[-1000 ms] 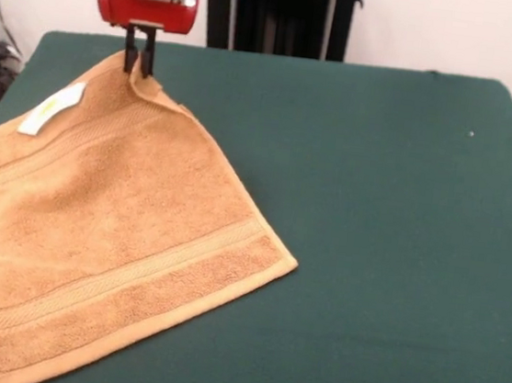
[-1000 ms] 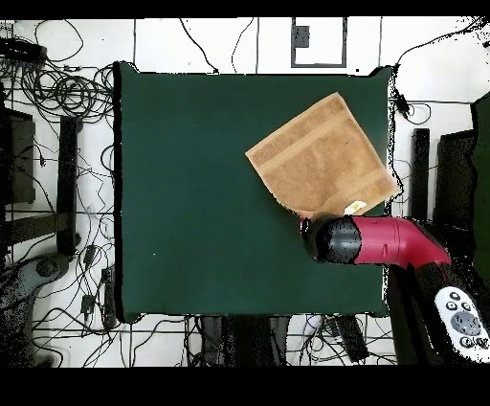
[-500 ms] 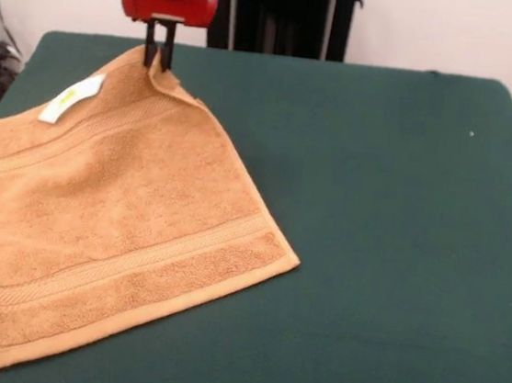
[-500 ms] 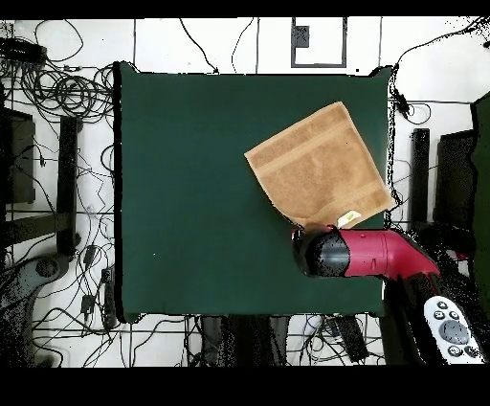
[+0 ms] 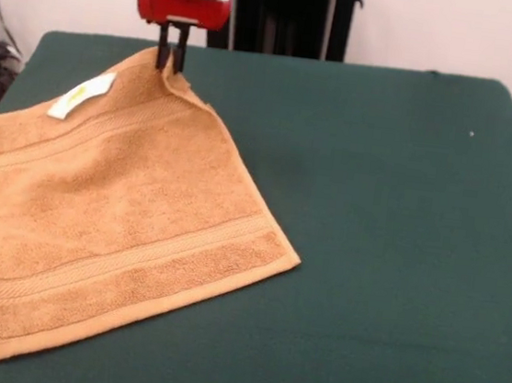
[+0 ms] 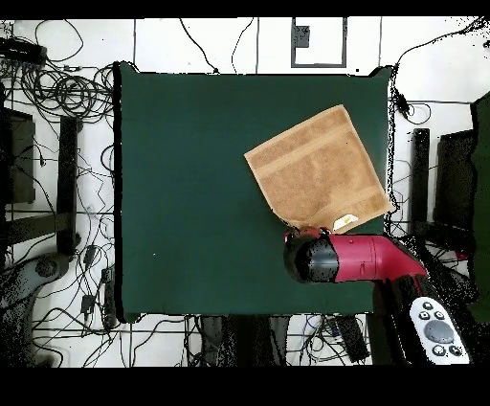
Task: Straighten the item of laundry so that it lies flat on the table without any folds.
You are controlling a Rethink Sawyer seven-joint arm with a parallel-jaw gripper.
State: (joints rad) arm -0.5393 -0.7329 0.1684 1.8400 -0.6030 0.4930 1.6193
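The item of laundry (image 5: 115, 212), a tan terry towel with woven border bands and a small white-yellow tag (image 5: 82, 95), lies spread at the front view's left on the dark green table (image 5: 391, 225). Its far corner is lifted, pinched in my gripper (image 5: 170, 60), which is shut on it; the cloth puckers a little just below the fingers. From overhead the towel (image 6: 316, 170) sits near the table's (image 6: 191, 191) right edge, and the red arm (image 6: 359, 260) covers the held corner.
Cables and stands (image 6: 57, 144) crowd the floor around the table. Beyond the table's right edge in the overhead view stands dark equipment (image 6: 421, 172).
My gripper, holding the towel's corner, has drifted right in the front view and toward the robot's side, dragging the towel's far side along; the cloth lies slightly flatter.
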